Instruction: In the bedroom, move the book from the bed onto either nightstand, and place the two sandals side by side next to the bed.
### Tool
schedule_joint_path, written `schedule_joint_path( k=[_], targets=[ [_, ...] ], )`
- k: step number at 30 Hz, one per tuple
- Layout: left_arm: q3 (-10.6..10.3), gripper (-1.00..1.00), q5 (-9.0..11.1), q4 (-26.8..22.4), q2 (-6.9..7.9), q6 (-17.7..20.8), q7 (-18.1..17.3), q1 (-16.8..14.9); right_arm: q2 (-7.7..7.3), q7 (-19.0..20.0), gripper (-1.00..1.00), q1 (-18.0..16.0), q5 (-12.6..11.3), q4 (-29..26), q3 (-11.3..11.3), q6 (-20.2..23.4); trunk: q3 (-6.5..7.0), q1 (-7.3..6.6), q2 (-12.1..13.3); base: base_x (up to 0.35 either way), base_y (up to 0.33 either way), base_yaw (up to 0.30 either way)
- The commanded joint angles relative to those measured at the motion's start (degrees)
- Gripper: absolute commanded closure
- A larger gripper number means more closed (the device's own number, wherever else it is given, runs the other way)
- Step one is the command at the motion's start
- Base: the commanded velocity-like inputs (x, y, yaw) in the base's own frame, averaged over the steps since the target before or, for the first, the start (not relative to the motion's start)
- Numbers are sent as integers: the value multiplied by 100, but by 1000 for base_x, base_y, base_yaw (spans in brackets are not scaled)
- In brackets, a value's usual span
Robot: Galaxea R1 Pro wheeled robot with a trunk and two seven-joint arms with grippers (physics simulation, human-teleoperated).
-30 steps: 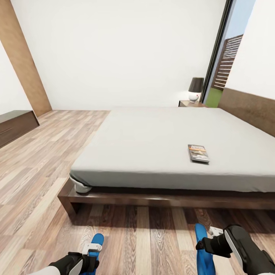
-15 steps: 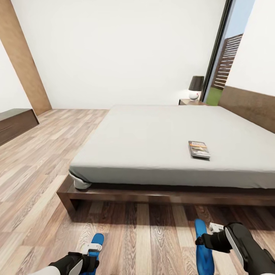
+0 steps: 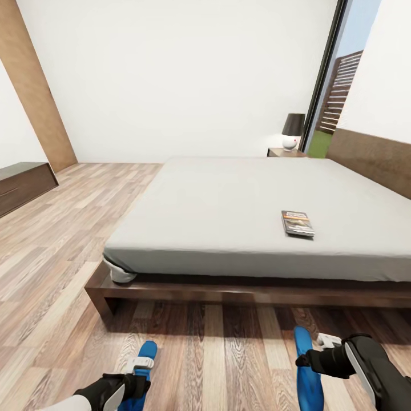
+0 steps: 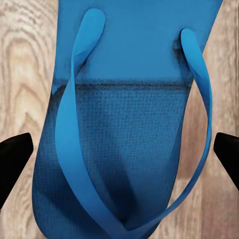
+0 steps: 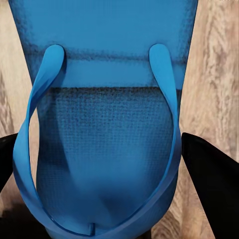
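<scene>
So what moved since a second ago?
The view shifted early on, so the camera moved. Since then the left gripper eased slightly farther out and the right one barely moved over the bright blue flip-flops. The small dark paperback stays on the grey-mattressed bed.

We're in a home bedroom: big platform bed (image 3: pixel 257 228), nightstand (image 3: pixel 283 153) with lamp (image 3: pixel 293 131), plank floor (image 3: pixel 51 240).

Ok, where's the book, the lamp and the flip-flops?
book (image 3: pixel 297 223), head view, cover.
lamp (image 3: pixel 293 127), head view, dark shade.
left flip-flop (image 4: pixel 134 119), left wrist view, sole.
right flip-flop (image 5: pixel 107 129), right wrist view, sole.
</scene>
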Motion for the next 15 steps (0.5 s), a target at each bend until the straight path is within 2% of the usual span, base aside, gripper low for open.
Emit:
schedule_joint_path(
  k=[1,15],
  targets=[
    [-54,100,48,-27,4,29,12,0,-2,25,100,-2,10,-5,-9,26,-5,-1,-2,0,0,0],
    [-60,100,48,-92,2,17,15,-1,-40,31,100,0,17,-3,-25,26,-5,-1,-2,0,39,0]
  ],
)
